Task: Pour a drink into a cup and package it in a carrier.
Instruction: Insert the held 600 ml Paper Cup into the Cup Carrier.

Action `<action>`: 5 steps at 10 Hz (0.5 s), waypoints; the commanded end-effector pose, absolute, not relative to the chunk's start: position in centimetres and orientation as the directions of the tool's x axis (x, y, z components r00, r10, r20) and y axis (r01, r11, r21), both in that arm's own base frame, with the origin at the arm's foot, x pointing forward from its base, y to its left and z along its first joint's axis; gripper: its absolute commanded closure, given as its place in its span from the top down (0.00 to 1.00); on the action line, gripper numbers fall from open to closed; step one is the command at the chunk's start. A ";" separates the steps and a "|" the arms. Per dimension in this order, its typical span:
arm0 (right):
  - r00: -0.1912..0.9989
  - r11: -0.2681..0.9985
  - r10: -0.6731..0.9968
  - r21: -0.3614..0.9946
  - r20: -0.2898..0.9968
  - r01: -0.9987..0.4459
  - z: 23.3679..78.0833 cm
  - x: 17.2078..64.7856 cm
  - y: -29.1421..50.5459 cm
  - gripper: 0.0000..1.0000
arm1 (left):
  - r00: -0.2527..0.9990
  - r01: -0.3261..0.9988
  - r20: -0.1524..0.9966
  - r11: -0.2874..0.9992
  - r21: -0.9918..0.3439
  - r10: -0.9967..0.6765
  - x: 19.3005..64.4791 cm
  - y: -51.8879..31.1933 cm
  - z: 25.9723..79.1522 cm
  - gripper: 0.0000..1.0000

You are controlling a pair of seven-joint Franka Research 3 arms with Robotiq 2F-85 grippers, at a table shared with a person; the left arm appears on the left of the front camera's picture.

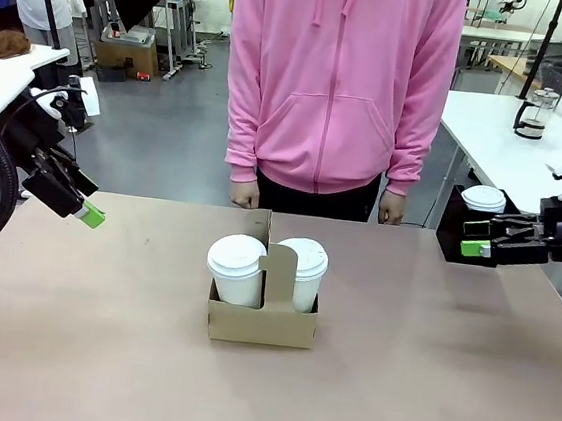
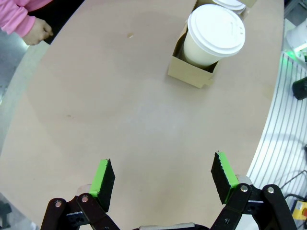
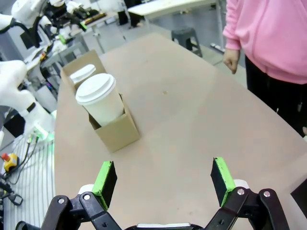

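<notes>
The brown cardboard carrier (image 1: pixel 261 319) stands mid-table with a tall white lidded cup in each slot, one on the left (image 1: pixel 236 269) and one on the right (image 1: pixel 301 271). My left gripper (image 1: pixel 87 214) hovers open over the table's left edge, well clear of them. The left wrist view shows its gripper (image 2: pixel 163 179) holding nothing, with the carrier (image 2: pixel 192 73) and a cup (image 2: pixel 216 33) far ahead. My right gripper (image 1: pixel 472 238) hangs open at the right edge. In its wrist view the gripper (image 3: pixel 163 179) is bare, facing the carrier (image 3: pixel 117 135) and cup (image 3: pixel 98 98). A glass press jug (image 1: pixel 535 113) stands on the far white table; its contents are unclear.
A person in a pink hoodie (image 1: pixel 340 76) stands at the far edge with hands (image 1: pixel 244 195) down at their sides. A black box (image 1: pixel 455 229) with a shorter white lidded cup (image 1: pixel 483 199) on it sits just behind my right gripper. Bare tabletop (image 1: pixel 97 332) surrounds the carrier.
</notes>
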State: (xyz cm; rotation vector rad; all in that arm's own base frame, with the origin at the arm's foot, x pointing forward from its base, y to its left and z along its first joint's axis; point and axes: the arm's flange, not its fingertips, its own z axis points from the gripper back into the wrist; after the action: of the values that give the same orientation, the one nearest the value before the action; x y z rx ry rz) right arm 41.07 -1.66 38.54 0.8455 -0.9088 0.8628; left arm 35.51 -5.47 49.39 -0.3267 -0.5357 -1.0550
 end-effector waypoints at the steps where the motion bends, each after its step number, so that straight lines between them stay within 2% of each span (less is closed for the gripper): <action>1: 0.351 0.397 0.257 0.233 0.900 -0.888 38.6 41.1 -1.7 1.00 | 0.370 0.894 0.575 0.449 -0.005 -0.730 35.6 -5.3 49.4 1.00; 5: 0.351 0.397 0.257 0.233 0.900 -0.888 38.6 41.1 -1.7 1.00 | 0.370 0.894 0.575 0.449 -0.005 -0.730 35.6 -5.3 49.4 1.00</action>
State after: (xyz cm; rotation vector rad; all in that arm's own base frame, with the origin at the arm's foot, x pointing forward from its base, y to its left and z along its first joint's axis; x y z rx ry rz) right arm 41.07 -1.66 38.54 0.8455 -0.9088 0.8628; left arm 35.51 -5.47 49.39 -0.3267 -0.5357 -1.0549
